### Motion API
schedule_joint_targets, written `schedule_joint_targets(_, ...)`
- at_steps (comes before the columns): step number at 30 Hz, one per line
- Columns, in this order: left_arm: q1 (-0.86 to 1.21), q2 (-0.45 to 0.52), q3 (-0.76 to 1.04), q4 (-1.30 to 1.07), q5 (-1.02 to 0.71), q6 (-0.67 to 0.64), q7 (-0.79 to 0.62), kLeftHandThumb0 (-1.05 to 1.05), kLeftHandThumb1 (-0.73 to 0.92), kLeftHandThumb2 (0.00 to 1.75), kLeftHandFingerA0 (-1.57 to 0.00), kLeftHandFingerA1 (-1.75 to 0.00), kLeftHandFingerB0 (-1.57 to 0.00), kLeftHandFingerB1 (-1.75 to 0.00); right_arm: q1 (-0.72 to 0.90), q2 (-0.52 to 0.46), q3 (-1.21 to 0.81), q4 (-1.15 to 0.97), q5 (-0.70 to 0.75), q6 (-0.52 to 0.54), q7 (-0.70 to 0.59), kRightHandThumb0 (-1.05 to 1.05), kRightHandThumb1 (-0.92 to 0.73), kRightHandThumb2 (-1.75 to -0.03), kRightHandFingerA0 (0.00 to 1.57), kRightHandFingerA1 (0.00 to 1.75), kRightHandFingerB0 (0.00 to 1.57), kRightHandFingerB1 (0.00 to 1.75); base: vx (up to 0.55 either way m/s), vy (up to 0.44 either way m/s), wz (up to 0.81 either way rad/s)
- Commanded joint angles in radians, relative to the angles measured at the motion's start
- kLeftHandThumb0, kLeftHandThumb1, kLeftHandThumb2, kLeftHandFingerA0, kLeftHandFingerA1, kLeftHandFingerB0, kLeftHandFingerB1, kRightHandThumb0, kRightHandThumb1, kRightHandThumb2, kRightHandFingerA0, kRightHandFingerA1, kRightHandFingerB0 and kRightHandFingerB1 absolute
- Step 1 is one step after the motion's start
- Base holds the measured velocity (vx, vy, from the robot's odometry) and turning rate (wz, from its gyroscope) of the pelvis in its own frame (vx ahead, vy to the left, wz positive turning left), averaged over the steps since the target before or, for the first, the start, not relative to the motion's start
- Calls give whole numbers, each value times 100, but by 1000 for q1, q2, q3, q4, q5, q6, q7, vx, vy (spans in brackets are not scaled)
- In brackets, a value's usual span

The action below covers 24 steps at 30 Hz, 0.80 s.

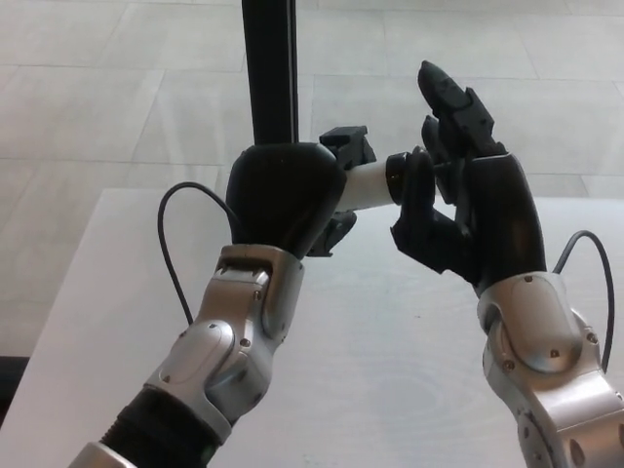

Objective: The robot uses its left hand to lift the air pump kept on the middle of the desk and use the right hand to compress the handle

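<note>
Above the desk (390, 370), our left hand (285, 195) grips the air pump (369, 185) while our open right hand (466, 210) presses its handle; next, release outward.

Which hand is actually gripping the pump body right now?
The left hand, wrapped around the white air pump. The right hand only presses against the handle end, fingers extended.

No text, label, brand, number or sign can be read anywhere in the head view. Nothing legible is carried by the small air pump with its white cylindrical barrel (369, 186) and black end cap, nor by the two black three-fingered hands — left (285, 198) and right (468, 210) — nor by the pale white-grained desk top (390, 380).
</note>
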<state>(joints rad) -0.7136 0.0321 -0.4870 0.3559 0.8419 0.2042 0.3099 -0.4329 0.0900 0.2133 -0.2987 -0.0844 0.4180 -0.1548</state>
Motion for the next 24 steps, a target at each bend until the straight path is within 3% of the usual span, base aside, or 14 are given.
schedule_joint_targets(1, -4, -23, -85, 23, 76, 55, -39, -31, 72, 62, -74, -167, -64, -127, -15, 20, 35, 12, -49, -96, -12, -89, -74, -122, 0, 19, 1, 23, 0, 0, 0)
schedule_joint_targets(2, -40, 7, -143, 64, 142, 46, -42, -30, 63, 61, -82, -165, -74, -96, -13, 17, 36, 15, -49, -101, -7, -91, -77, -123, 0, 16, 3, 23, 0, 0, 0)
schedule_joint_targets(4, -44, 10, -152, 69, 132, 52, -37, -30, 63, 61, -82, -165, -74, -96, -13, 19, 35, 20, -51, -103, -7, -91, -77, -123, 0, 16, 3, 23, 0, 0, 0)
schedule_joint_targets(6, -5, 10, -122, 27, 71, 25, -8, -29, 63, 60, -78, -165, -64, -126, 3, 11, 26, -5, -49, -84, 1, -89, -78, -124, 0, 17, 0, 20, 0, 0, 0)
schedule_joint_targets(11, 44, -22, -82, 26, 12, 28, 0, -33, 71, 61, -89, -165, -71, -141, 18, -43, -27, -58, -42, -89, 31, -82, -79, -122, 0, 28, 0, 26, 0, 0, 0)
schedule_joint_targets(13, 46, 2, -112, 49, 53, 18, 21, -35, 73, 64, -83, -169, -71, -133, 18, -75, -81, -92, -7, -110, 61, -83, -78, -121, 0, 27, 0, 25, 0, 0, 0)
schedule_joint_targets(14, 49, 21, -135, 58, 72, 14, 23, -23, 70, 66, -86, -175, -77, -141, 19, -105, -130, -132, 12, -95, 79, -92, -91, -84, 2, 31, 6, 24, 0, 0, 0)
schedule_joint_targets(15, 51, 24, -139, 60, 72, 13, 20, -23, 70, 66, -86, -175, -77, -141, 21, -114, -149, -153, 22, -78, 86, -92, -91, -84, 2, 31, 6, 24, 0, 0, 0)
schedule_joint_targets(16, 51, 35, -158, 70, 83, 27, 3, -19, 47, 99, -120, -137, -93, -112, 20, -142, -220, -191, 75, -39, 119, -84, -78, -122, 2, 25, 5, 23, 0, 0, 0)
schedule_joint_targets(18, 50, 45, -169, 77, 85, 21, 5, -19, 47, 99, -120, -137, -93, -112, 21, -157, -252, -211, 98, -21, 140, -84, -78, -122, 2, 25, 5, 23, 0, 0, 0)
schedule_joint_targets(19, 60, 52, -171, 78, 87, 17, 21, -12, 53, 90, -90, -175, -77, -142, 20, -190, -295, -231, 112, 4, 158, -93, -85, -126, 1, 19, 9, 19, 0, 0, 0)
schedule_joint_targets(20, 85, 48, -144, 71, 34, 1, 2, -22, 53, 101, -120, -139, -96, -123, 32, -245, -397, -257, 170, 39, 195, -87, -79, -124, 0, 23, 8, 23, 0, 0, 0)
schedule_joint_targets(21, 98, 44, -129, 62, 5, -6, -14, -18, 63, 95, -92, -175, -70, -159, 43, -281, -438, -263, 189, 42, 220, -88, -83, -126, 0, 22, 8, 22, 0, 0, 0)
schedule_joint_targets(24, 115, 41, -127, 52, 11, 16, -26, -17, 57, 100, -92, -175, -78, -136, 58, -332, -523, -302, 228, 80, 240, -89, -81, -123, 4, 25, 10, 26, 0, 0, 0)
